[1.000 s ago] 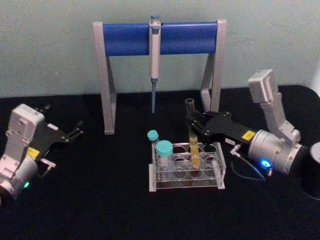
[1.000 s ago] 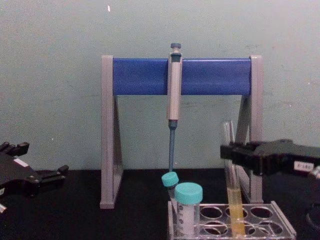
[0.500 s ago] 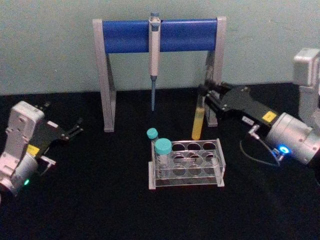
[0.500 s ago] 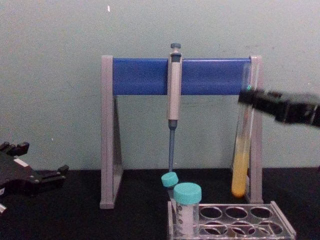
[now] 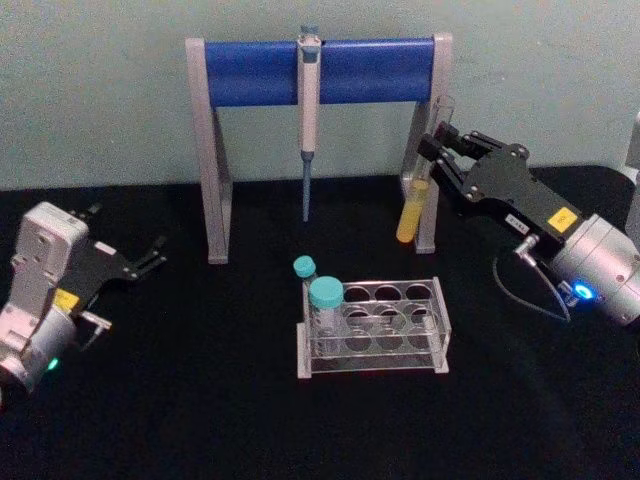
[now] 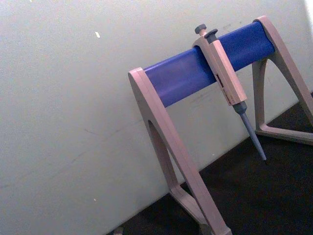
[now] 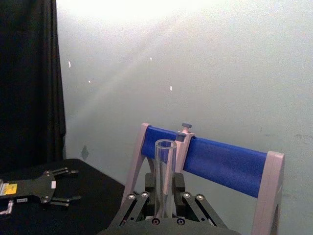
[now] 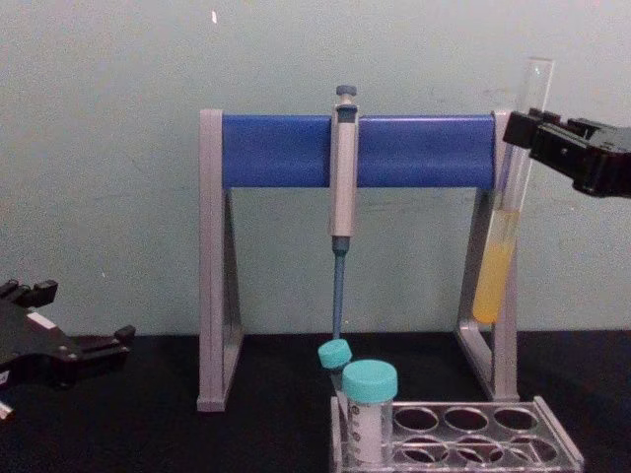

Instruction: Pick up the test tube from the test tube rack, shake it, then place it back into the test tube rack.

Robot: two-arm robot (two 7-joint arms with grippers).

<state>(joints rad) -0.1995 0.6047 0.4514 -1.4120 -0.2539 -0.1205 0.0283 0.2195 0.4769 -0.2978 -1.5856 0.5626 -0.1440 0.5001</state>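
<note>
The test tube (image 5: 417, 205) (image 8: 501, 256) (image 7: 164, 171), clear glass with yellow liquid in its lower part, hangs tilted in the air above and behind the test tube rack (image 5: 375, 331) (image 8: 463, 441). My right gripper (image 5: 440, 150) (image 8: 521, 131) (image 7: 165, 210) is shut on its upper part, in front of the stand's right leg. The rack's round holes hold two teal-capped vials (image 5: 325, 300) (image 8: 371, 394) at its left end. My left gripper (image 5: 155, 257) (image 8: 113, 340) rests parked at the table's left, away from the rack.
A tall grey-and-blue stand (image 5: 320, 75) (image 8: 355, 148) (image 6: 210, 58) with a hanging pipette (image 5: 307, 130) (image 8: 341, 197) stands behind the rack against the wall. The black table (image 5: 200, 400) has free room in front and to the left.
My right gripper has lifted the test tube out of the rack, raising it up and to the right, tilting it. The left arm has stayed put.
</note>
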